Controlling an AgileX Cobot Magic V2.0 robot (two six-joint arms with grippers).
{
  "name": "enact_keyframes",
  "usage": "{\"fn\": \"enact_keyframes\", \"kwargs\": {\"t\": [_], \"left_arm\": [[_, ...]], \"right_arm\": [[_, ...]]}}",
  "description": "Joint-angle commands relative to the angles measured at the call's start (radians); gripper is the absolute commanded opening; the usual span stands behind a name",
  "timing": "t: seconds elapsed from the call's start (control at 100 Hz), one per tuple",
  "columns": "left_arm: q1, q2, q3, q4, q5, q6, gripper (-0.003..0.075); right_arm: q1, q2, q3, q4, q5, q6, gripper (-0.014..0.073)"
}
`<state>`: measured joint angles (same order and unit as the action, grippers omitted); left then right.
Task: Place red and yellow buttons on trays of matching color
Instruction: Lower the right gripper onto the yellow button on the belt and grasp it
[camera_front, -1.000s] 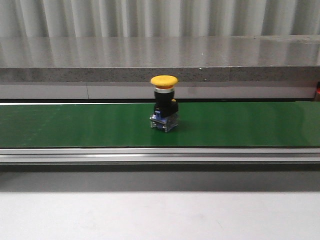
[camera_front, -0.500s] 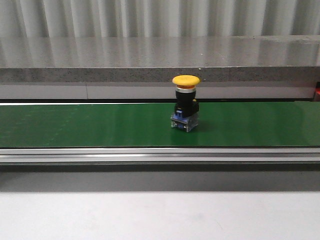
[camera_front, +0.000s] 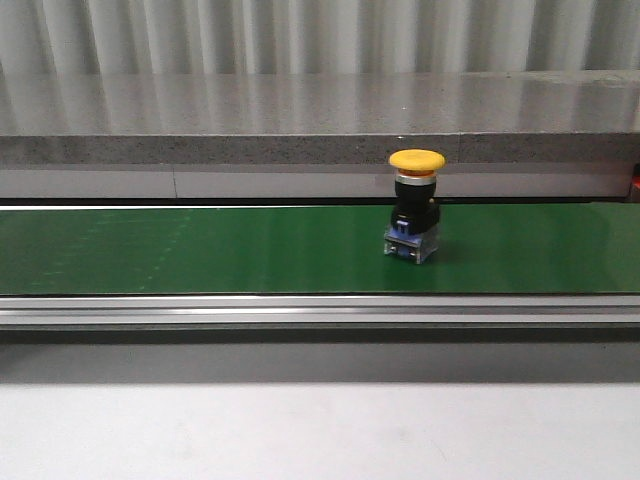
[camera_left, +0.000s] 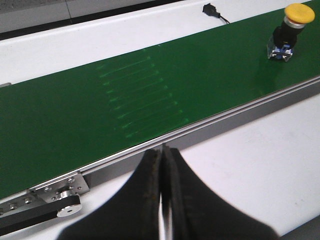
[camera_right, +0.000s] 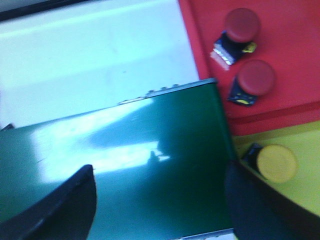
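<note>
green belt (camera_front: 200, 250) runs across my front view from edge to edge, with a grey metal rail (camera_front: 320, 310) along its near side and a white surface (camera_front: 300, 430) in front of that. one yellow button (camera_front: 415, 215) stands upright on the belt, right of centre, cap on top, black body below, clear and blue base touching the belt. neither arm shows in the front view.

left wrist view: the left tool (camera_left: 161, 200) is fully closed, its two dark fingers (camera_left: 145, 190) pressed flat against each other with nothing between them. it hangs over the white surface just beside the belt rail. the same yellow button (camera_left: 287, 27) stands well apart from it on the belt. a small black plug with a cable (camera_left: 212, 10) lies on the white strip beyond the belt.

right wrist view, blurred: the right tool (camera_right: 160, 200) is wide open and holds nothing; its fingers (camera_right: 65, 210) sit over the end of the belt. beyond that end lies a red tray (camera_right: 295, 30) carrying two red buttons (camera_right: 240, 32) (camera_right: 252, 82), both standing upright, close together. next to it, a yellow tray (camera_right: 300, 195) holds one yellow button (camera_right: 272, 162), also upright, near the tray's edge by the belt.
</note>
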<state>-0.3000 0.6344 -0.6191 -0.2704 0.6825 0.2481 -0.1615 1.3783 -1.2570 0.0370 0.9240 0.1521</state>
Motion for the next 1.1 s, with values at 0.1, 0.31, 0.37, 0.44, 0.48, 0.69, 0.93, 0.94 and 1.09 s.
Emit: {"fn": "enact_keyframes", "kwargs": {"t": [0.1,0.31,0.37,0.44,0.48,0.69,0.93,0.94,1.09], "left_arm": [[-0.007,0.000,-0.027,-0.026,-0.065,0.003,-0.0020],[-0.007,0.000,-0.027,-0.026,-0.065,0.003,-0.0020],[-0.007,0.000,-0.027,-0.026,-0.065,0.003,-0.0020],[-0.007,0.000,-0.027,-0.026,-0.065,0.003,-0.0020],[-0.007,0.000,-0.027,-0.026,-0.065,0.003,-0.0020],[-0.007,0.000,-0.027,-0.026,-0.065,0.003,-0.0020],[-0.007,0.000,-0.027,-0.026,-0.065,0.003,-0.0020],[-0.007,0.000,-0.027,-0.026,-0.065,0.003,-0.0020],[-0.007,0.000,-0.027,-0.026,-0.065,0.003,-0.0020]], "right_arm": [[0.154,-0.049,-0.048,-0.002,0.033,-0.021,0.0540],[0.303,0.015,-0.178,0.005,0.167,-0.097,0.0540],[0.335,0.045,-0.215,0.027,0.221,-0.146,0.0540],[0.361,0.084,-0.253,0.066,0.282,-0.237,0.0540],[0.371,0.108,-0.268,0.093,0.312,-0.301,0.0540],[0.377,0.215,-0.283,0.162,0.383,-0.518,0.0540],[0.377,0.318,-0.283,0.191,0.376,-0.590,0.0540],[0.377,0.323,-0.283,0.191,0.376,-0.591,0.0540],[0.377,0.365,-0.283,0.193,0.376,-0.602,0.0538]]}}
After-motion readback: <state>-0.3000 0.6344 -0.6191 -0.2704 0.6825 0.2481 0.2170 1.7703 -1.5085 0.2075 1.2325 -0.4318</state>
